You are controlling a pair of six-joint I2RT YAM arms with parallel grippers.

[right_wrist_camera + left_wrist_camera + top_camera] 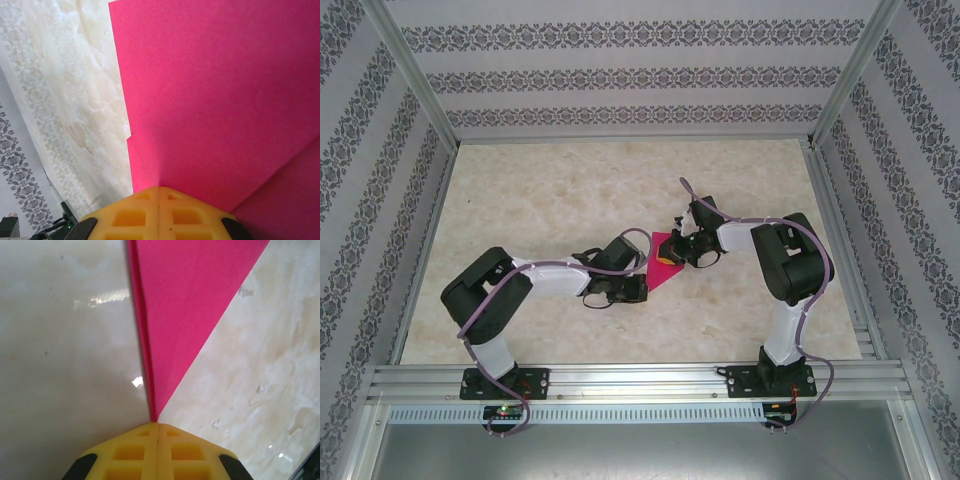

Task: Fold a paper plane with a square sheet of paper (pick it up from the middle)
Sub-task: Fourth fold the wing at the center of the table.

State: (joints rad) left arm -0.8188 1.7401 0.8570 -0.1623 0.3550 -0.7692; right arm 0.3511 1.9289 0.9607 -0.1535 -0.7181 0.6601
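Observation:
The magenta-pink sheet of paper (pixel 660 270) is folded into a pointed triangular piece and sits between both grippers at mid-table. My left gripper (pixel 644 288) is shut, its yellow fingertips (pixel 170 440) pinching the paper's narrow layered tip (pixel 185 315) just above the table. From the other side, my right gripper (pixel 672 257) is shut on top of the wide end, and the broad pink sheet (pixel 215 100) lies flat under its yellow fingertips (pixel 175 210). In the right wrist view a second pink layer (pixel 290 200) shows at the lower right.
The table (pixel 570 190) has a pale marbled top. Aluminium rails (pixel 640 380) run along the near edge by the arm bases, and patterned walls (pixel 620 70) close in the back and sides. Open tabletop lies behind and to the left of the grippers.

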